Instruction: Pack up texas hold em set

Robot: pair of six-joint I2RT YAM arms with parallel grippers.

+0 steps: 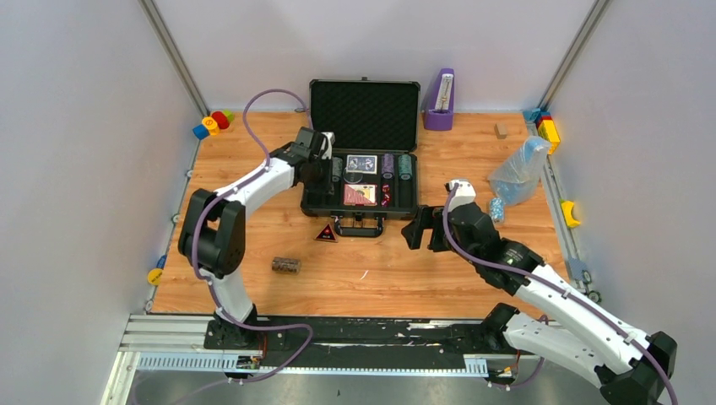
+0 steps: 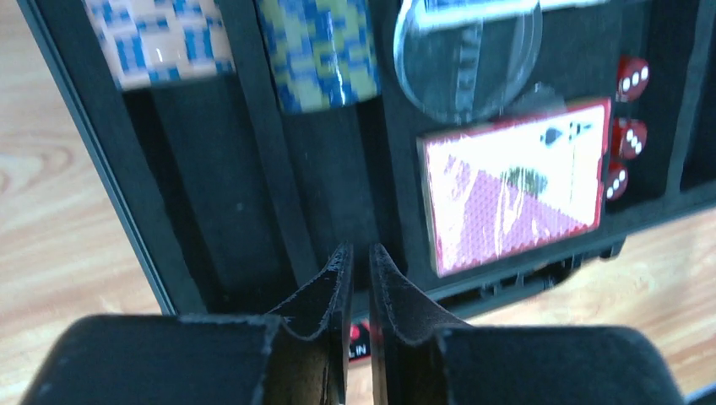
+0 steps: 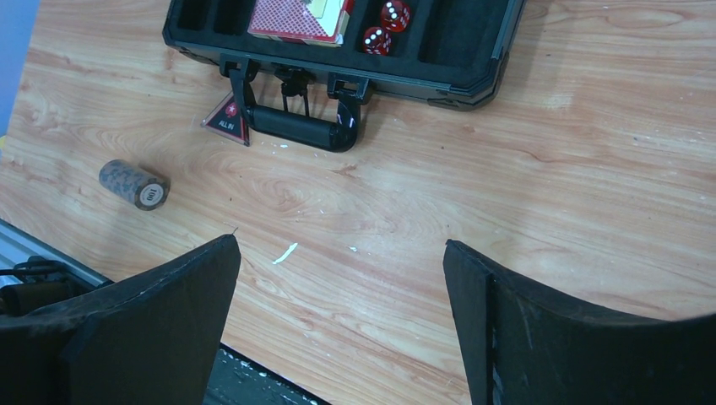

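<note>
The black case [image 1: 308,202] lies open at the table's back middle, its foam lid [image 1: 365,114] upright. Inside are chip rolls [image 2: 319,51], a red card deck [image 2: 515,181], a blue deck [image 1: 360,164] and red dice [image 2: 629,80]. My left gripper [image 2: 356,253] hovers over the case's left slots, its jaws almost together with nothing between them. On the wood lie two loose chip rolls [image 3: 133,184] and the dark red triangle [image 3: 226,120] by the handle [image 3: 295,131]. My right gripper [image 3: 339,242] is open and empty above bare wood, right of the case front.
A purple upright object [image 1: 440,99] stands right of the lid. Toy blocks sit at the back left [image 1: 213,123] and back right [image 1: 547,126]. A clear plastic bag [image 1: 519,171] and a small wooden block [image 1: 501,130] lie on the right side.
</note>
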